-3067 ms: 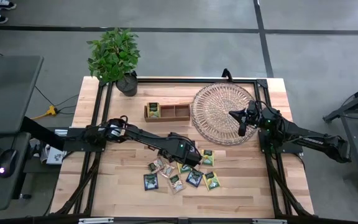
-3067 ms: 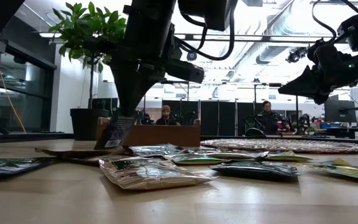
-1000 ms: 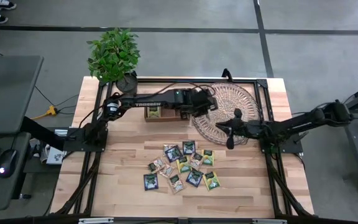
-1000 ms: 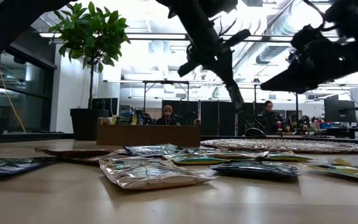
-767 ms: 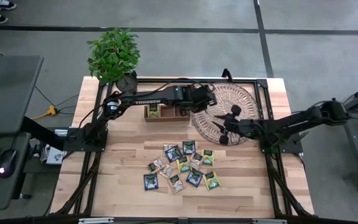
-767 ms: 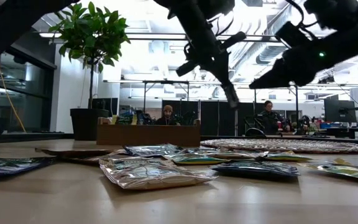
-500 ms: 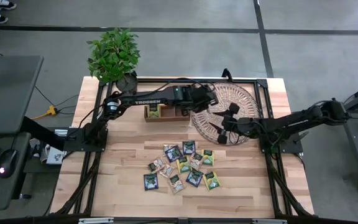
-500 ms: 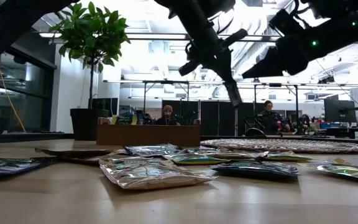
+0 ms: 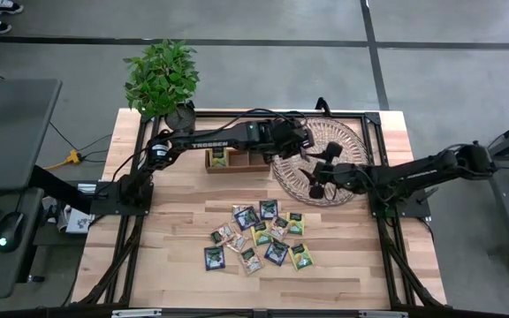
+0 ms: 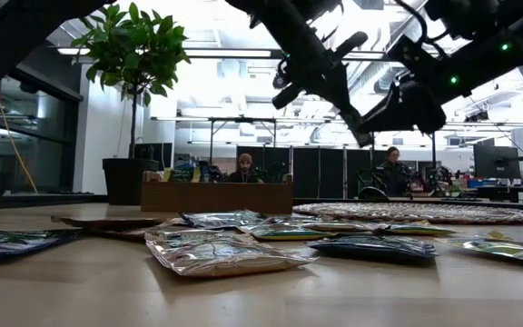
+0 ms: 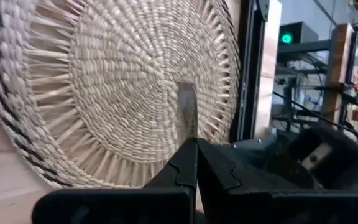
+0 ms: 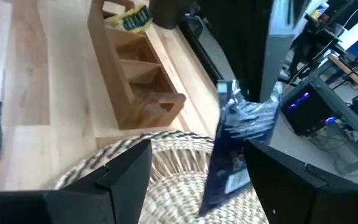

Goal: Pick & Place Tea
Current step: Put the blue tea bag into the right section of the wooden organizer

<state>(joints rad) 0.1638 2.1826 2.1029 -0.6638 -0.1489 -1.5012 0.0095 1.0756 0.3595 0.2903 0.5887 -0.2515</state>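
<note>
While the loose tea sachets [image 9: 262,236] lie fanned on the counter [image 9: 175,265] well short of both arms, one dark navy sachet [image 12: 236,149] hangs edge-on over the round wicker tray [image 9: 347,141].

- Left gripper [image 9: 300,140]: over the tray's near-left rim, jaws pressed together on the sachet's upper edge. The left wrist view shows the sachet as a thin upright strip [image 11: 187,118] straight ahead of the closed tips, long axis vertical.
- Right gripper [image 9: 318,181]: just beside the left one, over the same tray. In the right wrist view its fingers [image 12: 107,177] stand wide apart with the hanging sachet between them, nearer the far finger.
- Wooden three-compartment box [image 9: 237,159]: left of the tray, one yellow-green sachet [image 9: 218,157] in its leftmost compartment.

Judgement: a hand-over or a drop; either turns on the sachet hanging plumb between the right jaws.
</note>
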